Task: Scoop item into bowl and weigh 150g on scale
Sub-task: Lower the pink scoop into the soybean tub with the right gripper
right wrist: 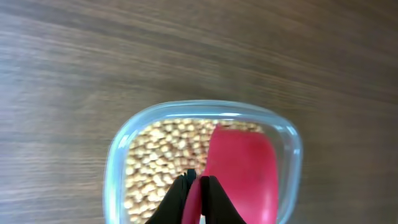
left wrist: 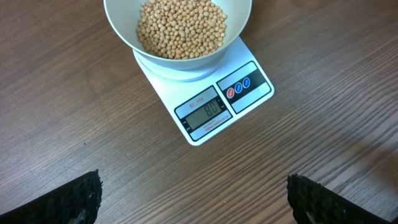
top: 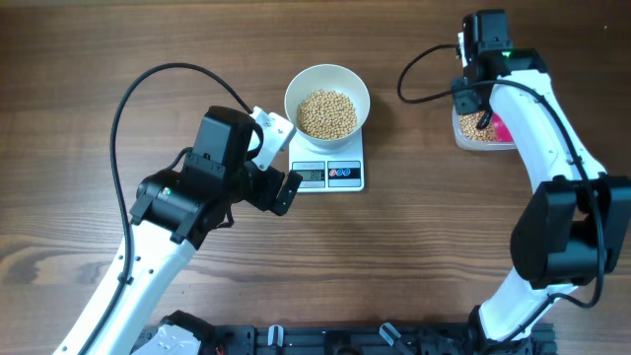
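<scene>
The right claw (top: 478, 113), clamped on the red scoop (top: 500, 128) in the tub (top: 461, 138), has the bowl (top: 296, 91) at nine o'clock; the nearer left claw (top: 283, 160) gapes.

You have a wooden table (top: 414, 266) filling all three views: mid-brown wood with darker grain that runs left to right in the overhead view. Even, soft light falls on it, leaving a faint pale sheen and only short, blurred shadows. Along the table's near edge you see a black rail (top: 325, 341).
</scene>
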Robot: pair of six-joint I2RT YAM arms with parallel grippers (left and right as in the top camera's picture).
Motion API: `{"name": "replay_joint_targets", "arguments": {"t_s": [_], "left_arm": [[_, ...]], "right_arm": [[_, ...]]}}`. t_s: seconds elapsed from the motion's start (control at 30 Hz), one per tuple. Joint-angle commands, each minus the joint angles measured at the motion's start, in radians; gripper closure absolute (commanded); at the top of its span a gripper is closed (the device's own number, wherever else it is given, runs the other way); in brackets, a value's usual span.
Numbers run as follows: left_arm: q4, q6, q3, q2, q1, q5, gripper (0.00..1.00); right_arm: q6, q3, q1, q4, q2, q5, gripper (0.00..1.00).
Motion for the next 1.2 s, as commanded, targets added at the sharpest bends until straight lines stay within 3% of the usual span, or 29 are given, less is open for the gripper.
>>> {"name": "replay_joint_targets", "arguments": {"t_s": [0.0,0.3,0.87,1.17], "left_arm": [[0.003,0.02,0.003,-0.002,0.006,0.011,0.0],[0.003,0.02,0.003,-0.002,0.006,0.011,0.0],[0.003,0.02,0.003,-0.002,0.006,0.011,0.0],[0.003,0.02,0.003,-0.002,0.006,0.011,0.0]], "right_arm": [[0.063,-0.023,0.022,-0.009,0.023,-0.155,0.96],[0.114,-0.017,-0.001,-0.008,-0.014,-0.404,0.96],[0.145,-0.017,-0.34,0.019,-0.015,-0.888,0.96],[0.141,-0.017,-0.411,0.025,-0.014,-0.932,0.96]]}}
